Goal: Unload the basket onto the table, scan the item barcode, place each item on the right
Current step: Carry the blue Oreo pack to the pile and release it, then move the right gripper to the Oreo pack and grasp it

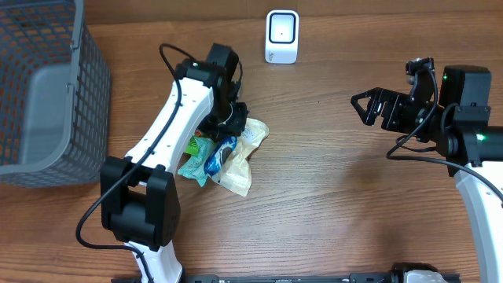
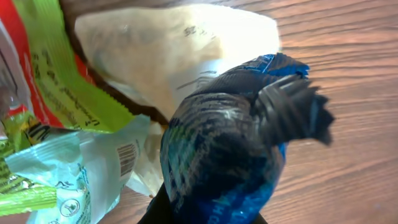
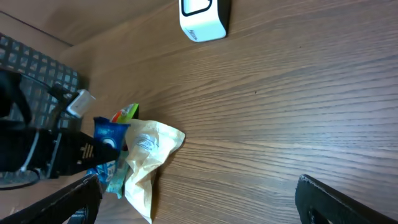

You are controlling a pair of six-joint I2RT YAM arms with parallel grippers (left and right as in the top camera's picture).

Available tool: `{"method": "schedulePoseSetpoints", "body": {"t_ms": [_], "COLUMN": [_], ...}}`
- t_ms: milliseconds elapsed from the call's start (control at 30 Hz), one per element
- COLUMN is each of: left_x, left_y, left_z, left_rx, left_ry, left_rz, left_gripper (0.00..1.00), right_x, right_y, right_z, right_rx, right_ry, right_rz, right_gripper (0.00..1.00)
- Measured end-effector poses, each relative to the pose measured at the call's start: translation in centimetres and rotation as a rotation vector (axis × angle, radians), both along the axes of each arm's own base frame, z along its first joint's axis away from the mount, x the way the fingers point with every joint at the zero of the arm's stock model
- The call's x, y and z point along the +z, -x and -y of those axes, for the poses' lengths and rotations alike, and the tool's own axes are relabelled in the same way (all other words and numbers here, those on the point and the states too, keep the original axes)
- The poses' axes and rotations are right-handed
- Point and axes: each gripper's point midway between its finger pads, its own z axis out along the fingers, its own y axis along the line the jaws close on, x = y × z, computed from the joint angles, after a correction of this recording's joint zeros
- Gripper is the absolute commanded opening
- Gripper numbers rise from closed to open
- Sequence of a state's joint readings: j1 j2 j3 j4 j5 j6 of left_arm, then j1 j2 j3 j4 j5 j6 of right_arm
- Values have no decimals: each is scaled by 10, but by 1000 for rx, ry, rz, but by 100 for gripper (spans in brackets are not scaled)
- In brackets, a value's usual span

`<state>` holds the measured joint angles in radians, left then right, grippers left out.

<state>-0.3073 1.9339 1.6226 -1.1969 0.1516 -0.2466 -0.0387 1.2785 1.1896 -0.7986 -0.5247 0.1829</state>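
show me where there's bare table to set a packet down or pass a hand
Widest bare table lies between the packet pile and the right gripper, below the scanner. Crowded: the left gripper, shut on the blue packet, over that pile, near the basket.

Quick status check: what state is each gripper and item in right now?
left gripper: shut on the blue packet.
blue packet: gripped, crumpled.
right gripper: open, holding nothing.
barcode scanner: upright, nothing in front of it.
cream packet, teal packet: lying loose on the table.
basket: upright.
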Motion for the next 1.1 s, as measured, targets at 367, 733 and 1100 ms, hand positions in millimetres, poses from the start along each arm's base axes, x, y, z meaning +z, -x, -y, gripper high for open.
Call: {"method": "schedulePoseSetpoints", "body": {"t_ms": [367, 733, 1100], "left_x": [-3, 72, 246], "left_y": [-6, -39, -38], "left_z": [-10, -1, -1], "left_rx": [70, 39, -4], "left_ry": [-59, -15, 113], "left_rz": [21, 182, 629], "left_gripper": [52, 50, 60], "right_x": [0, 4, 18], "right_y": [0, -2, -5], "right_z": [0, -2, -15], "right_rx": [0, 11, 10], "right_ry": [0, -13, -139], "right_rz": [0, 19, 18], "right_gripper": [100, 96, 86]}}
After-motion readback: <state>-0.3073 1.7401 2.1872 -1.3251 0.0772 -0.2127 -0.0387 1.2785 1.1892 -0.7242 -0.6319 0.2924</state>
